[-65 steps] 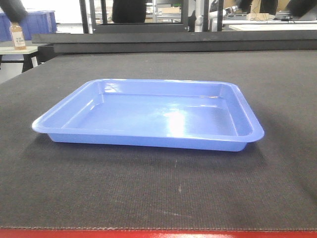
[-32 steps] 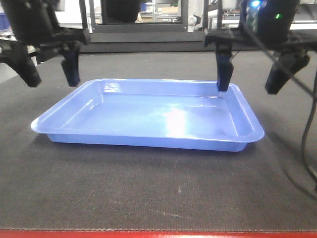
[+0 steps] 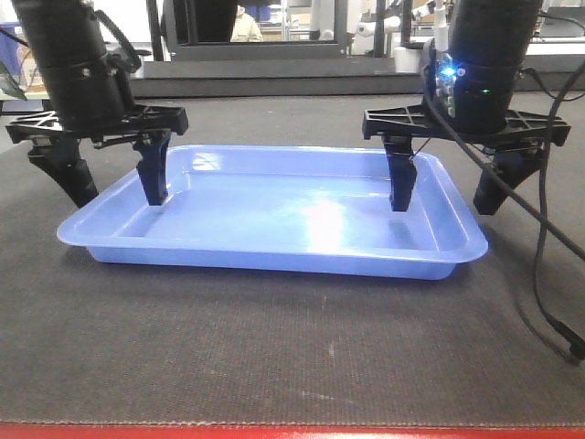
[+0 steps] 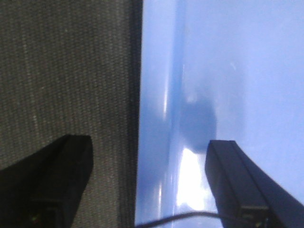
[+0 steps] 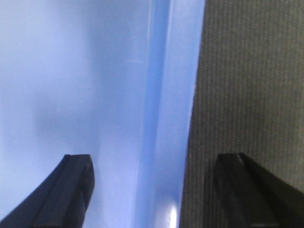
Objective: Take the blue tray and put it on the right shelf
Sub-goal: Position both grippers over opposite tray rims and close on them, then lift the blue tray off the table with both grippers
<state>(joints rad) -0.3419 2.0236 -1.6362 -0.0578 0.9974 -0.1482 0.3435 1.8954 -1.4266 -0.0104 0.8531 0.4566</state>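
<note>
**Both arms have lowered over the blue tray [image 3: 274, 215]**

The left gripper [image 3: 119, 197] and right gripper [image 3: 442, 207] hang open, each with one finger inside an end rim and one outside over the dark mat [image 3: 274, 347]. The tray lies flat between them, long axis arm to arm, equally near both

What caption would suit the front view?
Left gripper and right gripper, both open, straddle the tray at its side rims.

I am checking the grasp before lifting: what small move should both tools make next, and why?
Probably close both. The left tool and right tool are open, each astride a side rim of the blue tray, one finger inside, one outside.
</note>
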